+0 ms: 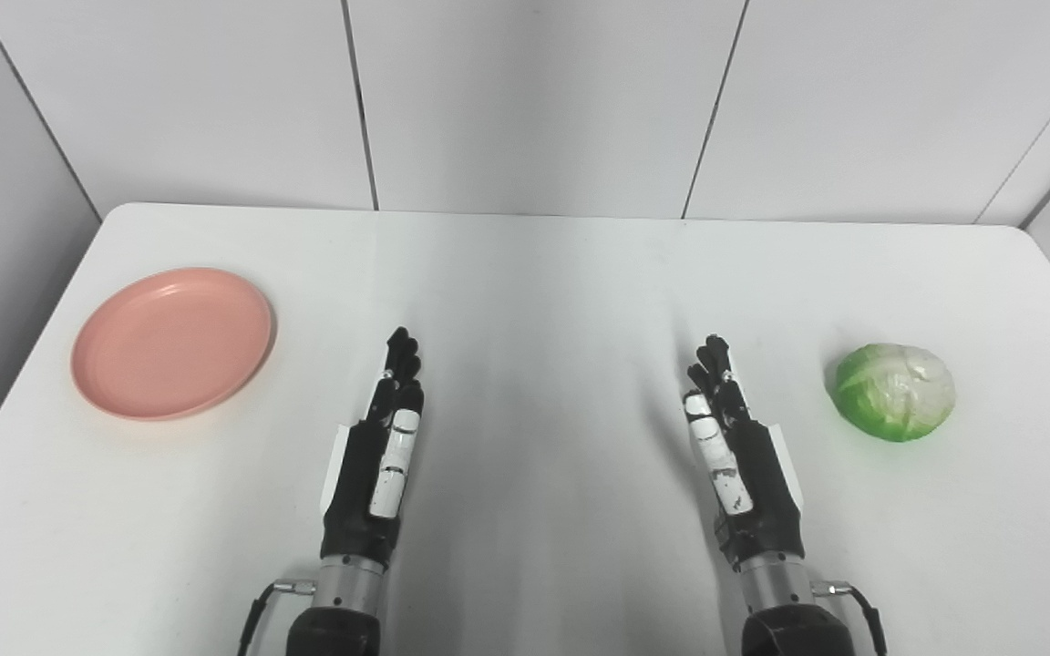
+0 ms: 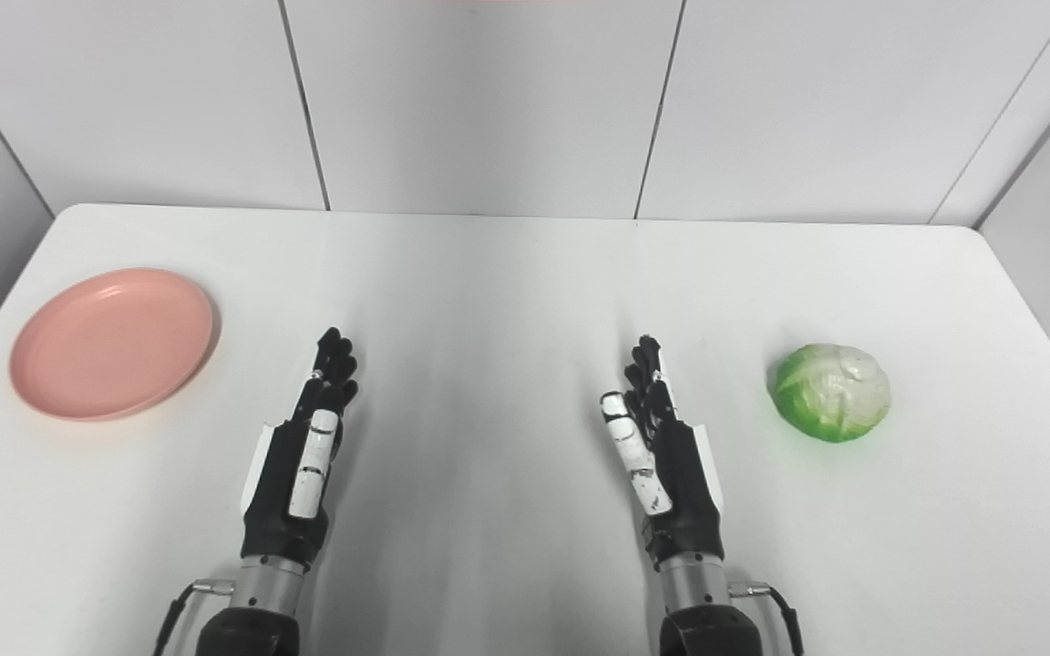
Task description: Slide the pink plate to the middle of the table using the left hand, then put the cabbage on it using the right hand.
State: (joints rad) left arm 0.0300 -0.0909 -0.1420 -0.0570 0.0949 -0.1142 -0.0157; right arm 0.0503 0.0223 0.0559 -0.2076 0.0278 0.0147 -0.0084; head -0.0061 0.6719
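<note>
A round pink plate (image 1: 172,343) lies flat near the table's left edge, with nothing on it. A green and white cabbage (image 1: 895,391) rests on the table at the right. My left hand (image 1: 383,453) hovers over the near middle-left of the table, fingers straight and pointing away, open and holding nothing; it is well to the right of the plate. My right hand (image 1: 733,449) mirrors it on the near middle-right, open too, a short way left of the cabbage. Neither hand touches an object.
The white table (image 1: 543,292) has rounded far corners and ends at grey wall panels behind. Its left and right edges run close to the plate and the cabbage. Cables hang from both wrists at the picture's bottom.
</note>
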